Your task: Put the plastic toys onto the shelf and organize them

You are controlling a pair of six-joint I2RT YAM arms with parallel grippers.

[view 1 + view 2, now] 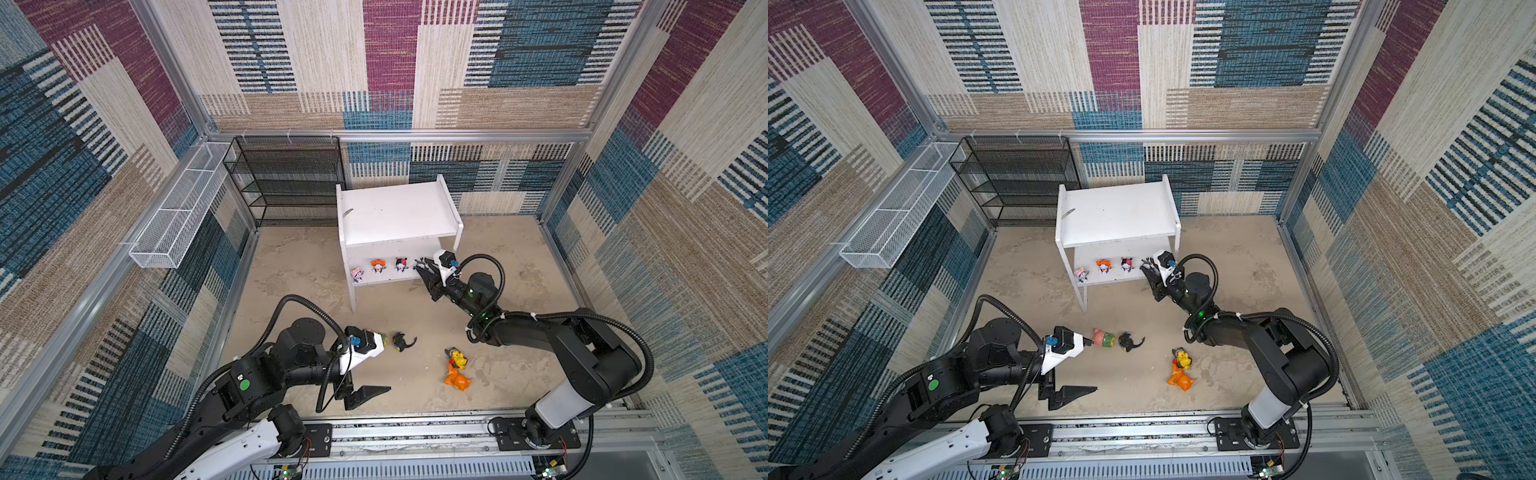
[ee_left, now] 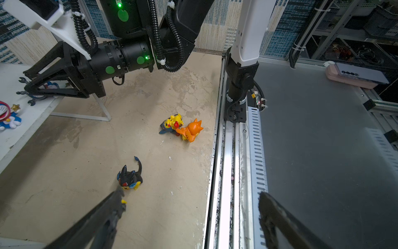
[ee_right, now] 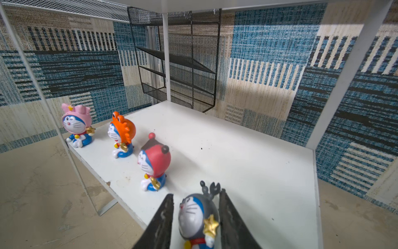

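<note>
**Operator:** Where does the grey-hooded toy (image 3: 198,215) sit?

**Spotter:** Just right of centre in both top views, at the right end of the shelf (image 1: 395,216), on its lower board. It is between the jaws of your right gripper (image 3: 196,193), fourth in line after the pink-hooded toy (image 3: 75,125), orange-hooded toy (image 3: 121,135) and red-hooded toy (image 3: 154,161).

**Operator:** Is it released?

**Spotter:** The jaws are narrow and flank it. A sliver of white board shows beside one finger, but I cannot tell whether the other presses the hood.

**Operator:** How do I finish cleanly?

**Spotter:** Open evenly, just enough to clear the head and antlers. Then draw straight back along the fingers with no sideways sweep, because the red-hooded toy stands near. Mind the upper board over your wrist.

**Operator:** And the left?

**Spotter:** Your left gripper (image 2: 191,196) is spread wide and empty, lower middle of the top views. One fingertip looks just beside the pink-and-green toy (image 1: 1104,338) but is well above it, and the black-hooded toy (image 2: 129,179) is close by.
</note>
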